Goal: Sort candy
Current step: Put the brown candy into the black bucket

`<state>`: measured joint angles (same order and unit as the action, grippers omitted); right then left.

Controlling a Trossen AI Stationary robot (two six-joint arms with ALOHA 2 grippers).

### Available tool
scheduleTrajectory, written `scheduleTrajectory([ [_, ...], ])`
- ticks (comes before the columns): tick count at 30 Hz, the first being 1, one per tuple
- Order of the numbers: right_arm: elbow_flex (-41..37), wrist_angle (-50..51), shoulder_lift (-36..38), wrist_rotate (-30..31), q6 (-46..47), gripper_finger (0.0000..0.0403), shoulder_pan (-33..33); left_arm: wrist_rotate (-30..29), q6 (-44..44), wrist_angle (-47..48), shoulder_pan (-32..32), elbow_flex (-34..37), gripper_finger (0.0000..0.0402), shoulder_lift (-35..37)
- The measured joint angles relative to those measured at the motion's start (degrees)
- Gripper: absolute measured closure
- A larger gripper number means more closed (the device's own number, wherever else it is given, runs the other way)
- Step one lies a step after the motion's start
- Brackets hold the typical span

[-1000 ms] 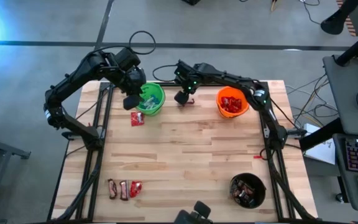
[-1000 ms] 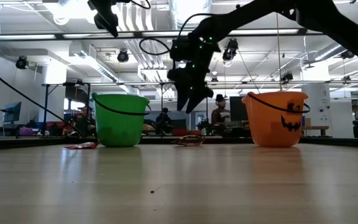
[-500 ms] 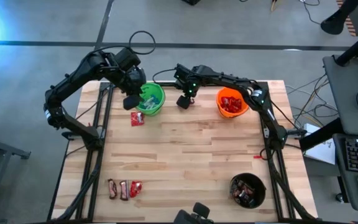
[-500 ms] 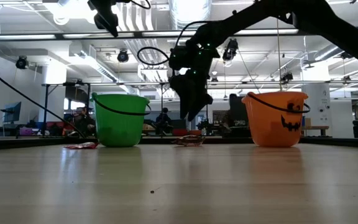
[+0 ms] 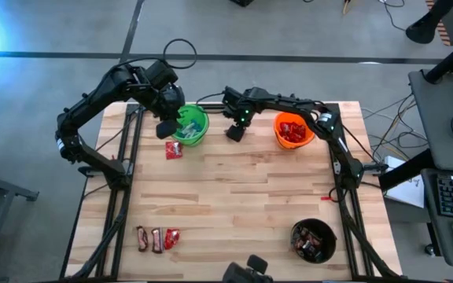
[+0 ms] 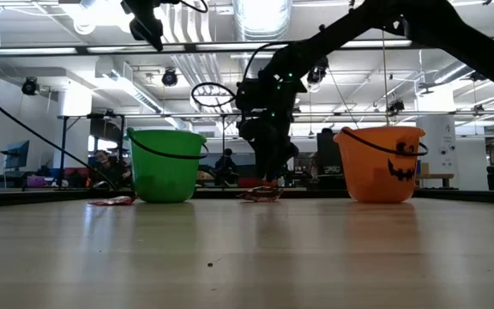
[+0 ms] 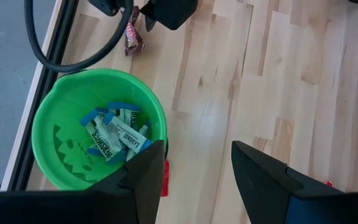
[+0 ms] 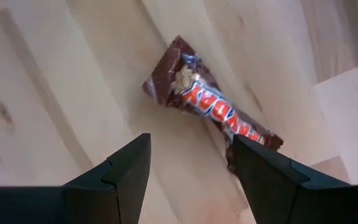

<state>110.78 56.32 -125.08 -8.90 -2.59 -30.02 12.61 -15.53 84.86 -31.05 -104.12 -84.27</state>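
1. Three buckets stand on the wooden table (image 5: pixel 234 189); the green bucket (image 5: pixel 191 126) serves as landmark here, at the table's far edge.
2. Left gripper (image 5: pixel 166 127) hangs above the green bucket's left rim, fingers (image 7: pixel 145 180) apart and holding nothing.
3. Light-blue-and-white bars (image 7: pixel 117 132) lie inside the green bucket.
4. One flat red packet (image 5: pixel 174 150) rests on the table just beside the green bucket, toward the near side.
5. Right gripper (image 5: pixel 233 132) is down close to the table, just right of the green bucket, fingers (image 8: pixel 126 180) spread wide over a dark brown bar (image 8: pixel 213 106) lying flat on the wood between them, not yet clamped.
6. Orange bucket (image 5: pixel 294 130), farther right of the green bucket, holds red packets.
7. Black bucket (image 5: pixel 313 240), well apart at the near right corner, holds dark brown bars.
8. Three loose candies (image 5: pixel 156 238) lie far from the green bucket, at the near left edge.
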Motion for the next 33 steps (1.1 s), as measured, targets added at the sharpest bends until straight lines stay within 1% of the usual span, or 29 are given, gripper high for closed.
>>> scheduleTrajectory([
  [5,-1.4,-2.2,0.0,0.1,-0.3,0.0186,-0.6,0.0,0.0,0.0,0.0,0.0,0.0233,0.0],
  [9,-1.6,-2.4,0.0,1.5,-3.1,0.0186,-0.8,0.0,0.0,0.0,0.0,0.0,0.0233,0.0],
  [20,-1.8,-3.1,0.0,1.4,-9.2,0.0186,-1.0,0.0,0.0,0.0,0.0,0.0,0.0233,0.0],
  [27,-1.8,-3.5,-2.6,1.4,-9.2,0.0186,-1.0,0.0,0.0,0.0,0.0,0.0,0.0233,0.0],
  [33,-1.7,-3.9,-3.2,1.4,-9.0,0.0190,-1.0,0.0,0.0,0.0,0.0,0.0,0.0233,0.0],
])
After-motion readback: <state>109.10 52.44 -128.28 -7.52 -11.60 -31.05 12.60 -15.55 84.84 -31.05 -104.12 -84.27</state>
